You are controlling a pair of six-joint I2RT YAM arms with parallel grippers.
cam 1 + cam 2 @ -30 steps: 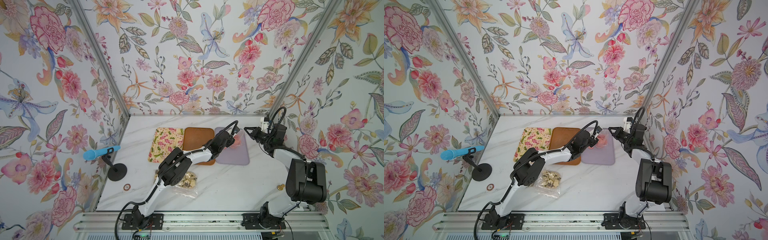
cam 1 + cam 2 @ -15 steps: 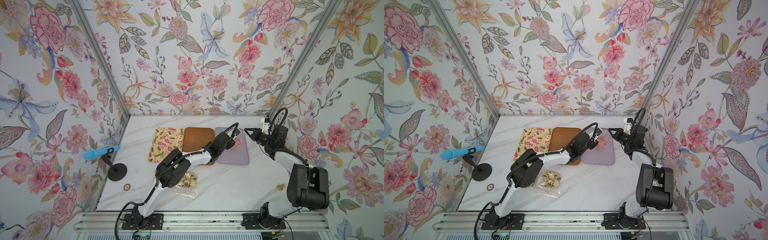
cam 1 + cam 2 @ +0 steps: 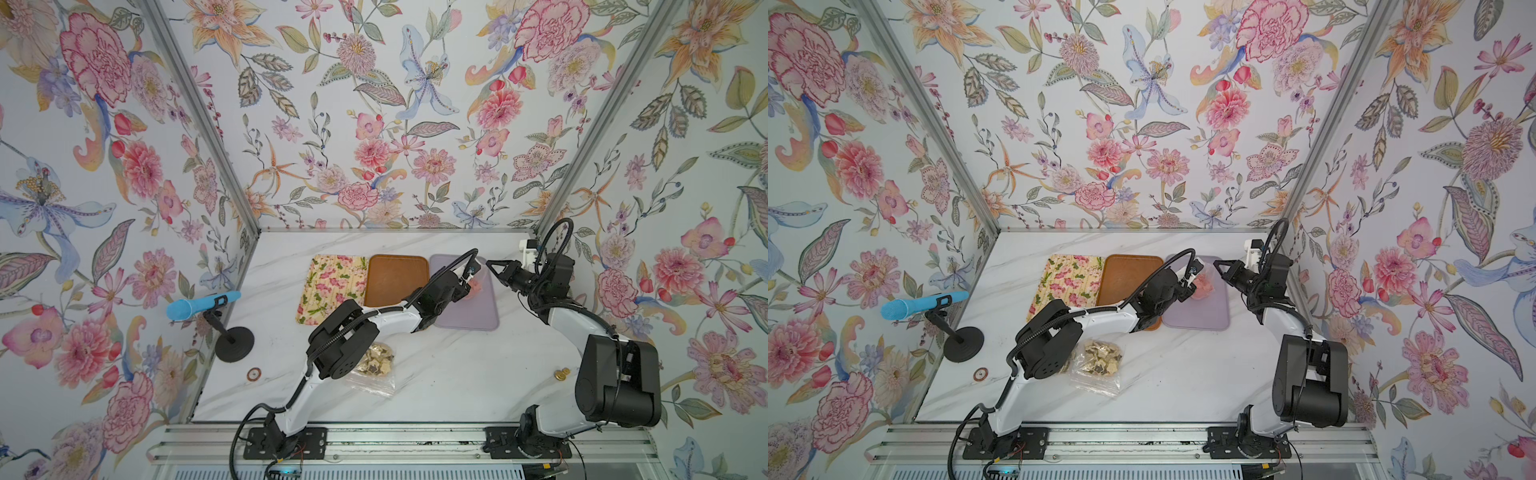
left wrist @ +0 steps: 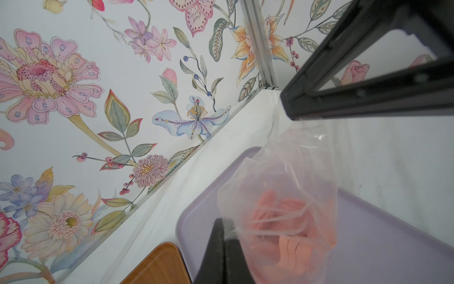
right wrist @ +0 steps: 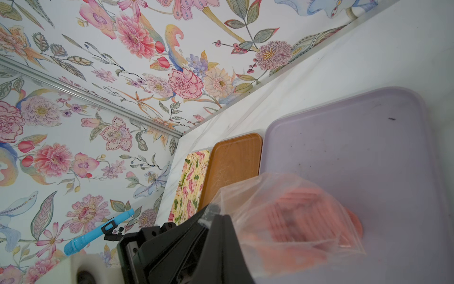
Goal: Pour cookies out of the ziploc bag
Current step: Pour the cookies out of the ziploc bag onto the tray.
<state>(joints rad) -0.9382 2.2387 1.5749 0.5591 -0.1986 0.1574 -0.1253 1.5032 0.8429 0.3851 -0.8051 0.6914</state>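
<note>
Plastic bag (image 4: pixel 294 159) of pink cookies (image 4: pixel 277 221) still hangs over the lilac tray (image 4: pixel 393 246), left jaws and right jaws still pinching it; hardly anything's shifted.

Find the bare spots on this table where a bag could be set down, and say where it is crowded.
Bare: marble table between the second bag and the right arm's base; the brown tray. Crowded: lilac tray, where left gripper and right gripper pinch the cookie bag.

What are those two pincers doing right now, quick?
Left pincer: closed on the ziploc bag.
Right pincer: closed on the same ziploc bag.
</note>
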